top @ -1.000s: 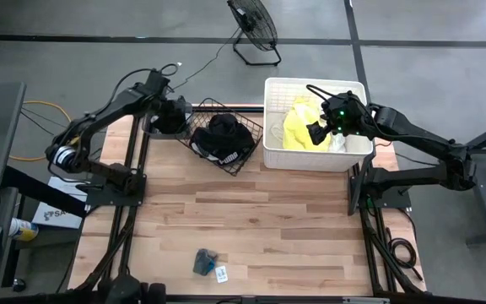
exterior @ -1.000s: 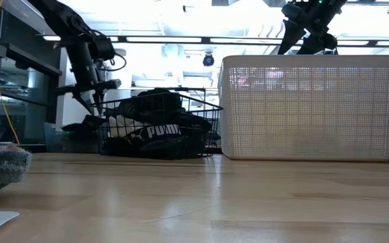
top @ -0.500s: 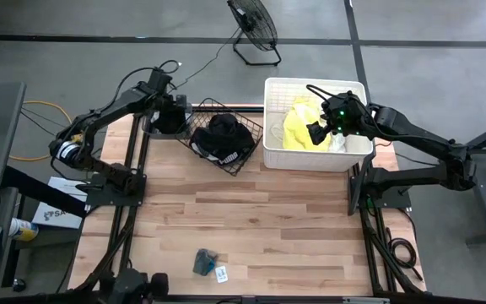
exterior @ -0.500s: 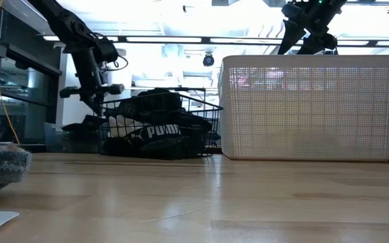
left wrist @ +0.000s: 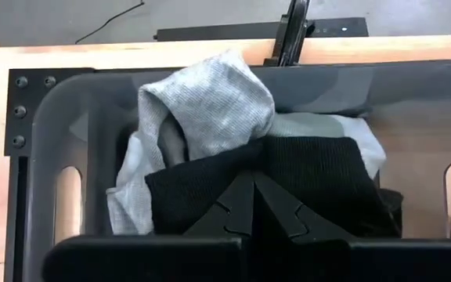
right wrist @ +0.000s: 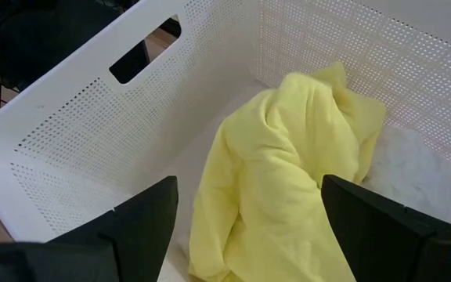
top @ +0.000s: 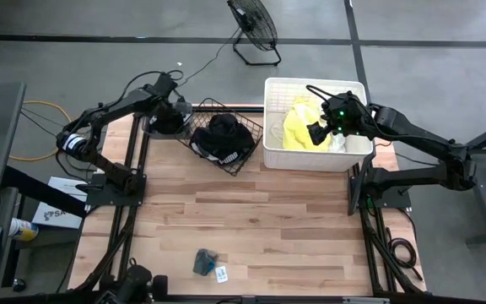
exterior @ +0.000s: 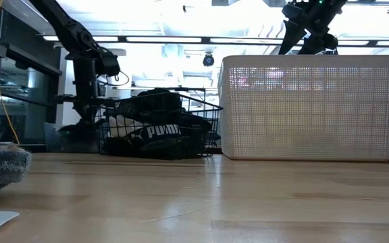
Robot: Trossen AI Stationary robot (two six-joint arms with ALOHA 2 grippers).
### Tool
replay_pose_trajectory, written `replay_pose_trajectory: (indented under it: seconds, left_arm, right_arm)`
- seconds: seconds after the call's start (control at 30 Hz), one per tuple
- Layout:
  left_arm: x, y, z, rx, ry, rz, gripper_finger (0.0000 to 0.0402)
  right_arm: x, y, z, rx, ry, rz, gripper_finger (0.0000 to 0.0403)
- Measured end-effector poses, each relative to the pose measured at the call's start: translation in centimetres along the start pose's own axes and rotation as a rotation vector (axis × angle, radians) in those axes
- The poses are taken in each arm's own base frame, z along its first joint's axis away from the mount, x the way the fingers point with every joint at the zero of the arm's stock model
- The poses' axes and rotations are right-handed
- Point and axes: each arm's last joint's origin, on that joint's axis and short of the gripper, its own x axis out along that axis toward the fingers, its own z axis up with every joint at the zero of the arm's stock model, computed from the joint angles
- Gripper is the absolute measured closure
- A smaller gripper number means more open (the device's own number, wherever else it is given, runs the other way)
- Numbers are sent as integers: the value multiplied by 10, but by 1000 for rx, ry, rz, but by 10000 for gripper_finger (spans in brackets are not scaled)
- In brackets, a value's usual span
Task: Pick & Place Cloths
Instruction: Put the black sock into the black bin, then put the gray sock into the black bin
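The left gripper (left wrist: pixel 254 205) sits low over the far left corner of the table, its fingers pressed together with no gap between them, closed on a black cloth (left wrist: pixel 304 176) that bunches around the fingertips. Just beyond that black cloth lies a grey cloth (left wrist: pixel 210 102), folded into a hump and touching it; both rest in a dark grey tray (left wrist: pixel 61 117) with slotted walls (its far rim runs right along the table edge). From above, the gripper (top: pixel 172 114) is just beside the black wire basket (top: pixel 250 149), which holds more black cloths (top: pixel 224 135), one with white lettering (exterior: pixel 159 131) showing through the wire.

The right gripper (right wrist: pixel 249 215) hangs just above the white tub (right wrist: pixel 100 133) with its fingers spread wide and holding nothing. Directly below and between them lies a neon yellow cloth (right wrist: pixel 276 168), crumpled, and beside it, against the tub's wall, a white cloth (right wrist: pixel 405 168). In the high view this gripper (top: pixel 321 131) is over the right part of the tub (top: pixel 310 158).

A small grey cloth (top: pixel 204 261) lies alone near the table's front edge, well apart from both grippers.
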Motion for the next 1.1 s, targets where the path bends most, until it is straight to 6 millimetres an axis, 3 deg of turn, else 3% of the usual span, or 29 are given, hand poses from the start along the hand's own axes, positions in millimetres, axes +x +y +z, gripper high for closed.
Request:
replay_pose_trajectory:
  seconds: [0.53, 0.67, 0.83, 1.1]
  left_arm:
    - [5, -1, -12, 20, 67, -16, 401]
    - [-6, -3, -4, 18, 41, -71, 394]
    - [-24, -2, 3, 39, 7, -105, 349]
    - [-50, 4, 6, 55, 6, -151, 225]
  right_arm:
    - [0, 0, -1, 6, 7, 1, 95]
    - [0, 0, -1, 6, 8, 1, 95]
    - [0, 0, -1, 6, 12, 7, 95]
    - [0, 0, -1, 5, 17, 5, 95]
